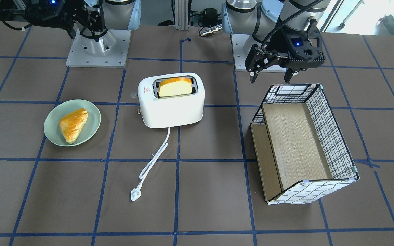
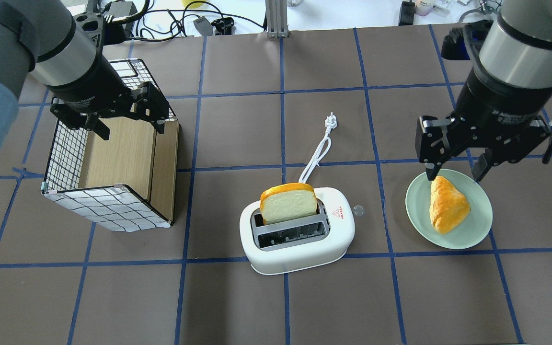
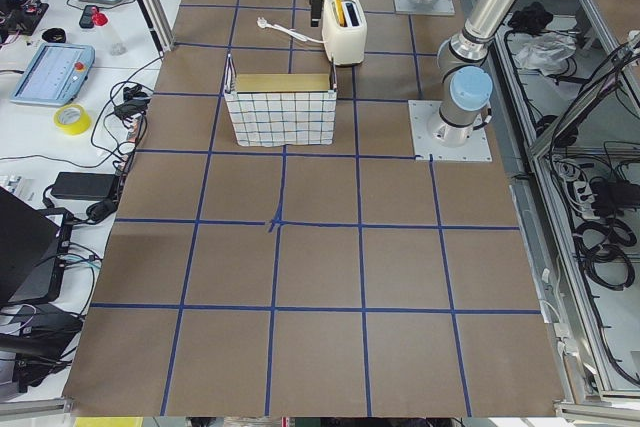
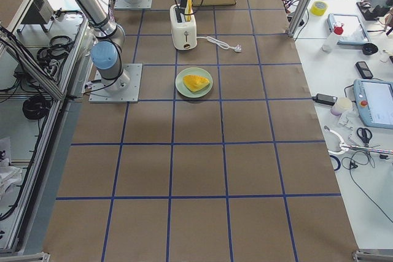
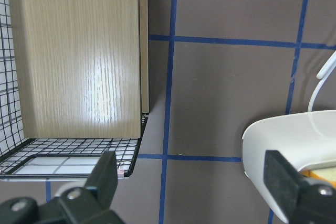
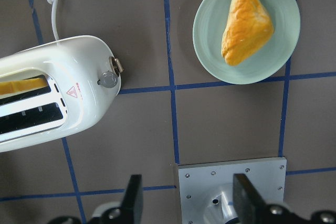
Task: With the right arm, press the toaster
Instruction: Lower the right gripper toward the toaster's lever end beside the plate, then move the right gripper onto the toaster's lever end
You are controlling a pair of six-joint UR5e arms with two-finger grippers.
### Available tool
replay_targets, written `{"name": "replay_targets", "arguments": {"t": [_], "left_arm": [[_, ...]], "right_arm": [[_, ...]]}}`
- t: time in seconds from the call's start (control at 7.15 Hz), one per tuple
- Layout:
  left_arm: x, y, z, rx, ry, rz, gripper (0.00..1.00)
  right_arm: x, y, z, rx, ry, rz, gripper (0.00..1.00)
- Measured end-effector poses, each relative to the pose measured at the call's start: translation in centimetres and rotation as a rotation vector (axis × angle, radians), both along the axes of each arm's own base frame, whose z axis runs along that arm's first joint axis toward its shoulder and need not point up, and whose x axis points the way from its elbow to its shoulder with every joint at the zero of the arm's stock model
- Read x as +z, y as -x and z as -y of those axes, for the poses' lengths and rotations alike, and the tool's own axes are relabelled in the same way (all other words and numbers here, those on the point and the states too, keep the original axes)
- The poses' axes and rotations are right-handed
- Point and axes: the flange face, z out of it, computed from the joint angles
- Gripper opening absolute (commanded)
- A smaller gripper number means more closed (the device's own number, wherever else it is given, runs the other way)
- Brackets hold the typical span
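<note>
The white toaster (image 1: pixel 171 109) (image 2: pixel 300 254) stands mid-table with a bread slice (image 2: pixel 289 203) upright in one slot. Its lever knob (image 6: pixel 108 80) sticks out of the end that faces the plate. Its cord and plug (image 1: pixel 135 194) lie loose on the table. My right gripper (image 2: pixel 453 175) is open and empty, held above the table, to the right of the toaster and apart from it. In the right wrist view the right gripper (image 6: pixel 189 198) looks down on bare table between the toaster (image 6: pixel 52 93) and the plate. My left gripper (image 2: pixel 130 125) is open and empty above the basket.
A pale green plate (image 2: pixel 477 230) holds a golden pastry (image 2: pixel 446 203) right of the toaster. A wire basket (image 2: pixel 65 153) with checked fabric and a wooden board stands on the left. The right arm's base plate (image 6: pixel 231 182) is near the toaster's lever end.
</note>
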Motion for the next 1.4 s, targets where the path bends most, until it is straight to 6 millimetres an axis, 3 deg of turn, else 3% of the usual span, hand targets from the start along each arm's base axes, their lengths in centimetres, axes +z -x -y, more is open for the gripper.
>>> {"name": "replay_targets", "arguments": {"t": [0.28,0.56,0.98,1.4], "left_arm": [[0.0,0.0,0.0,0.0,0.0,0.0,1.0],[0.0,0.0,0.0,0.0,0.0,-0.001,1.0],[0.0,0.0,0.0,0.0,-0.001,0.0,1.0],[0.0,0.0,0.0,0.0,0.0,-0.001,1.0]], "right_arm": [[-2.4,0.0,-3.0,-0.017,-0.014,0.007,0.0],[-4.8,-0.2,-3.6,-0.026,0.028,0.033,0.0],[-7.7,-0.8,-2.3,-0.018,0.139,0.137,0.0],[-11.1,1.9,-0.7,-0.026,0.193,0.278,0.0]]}}
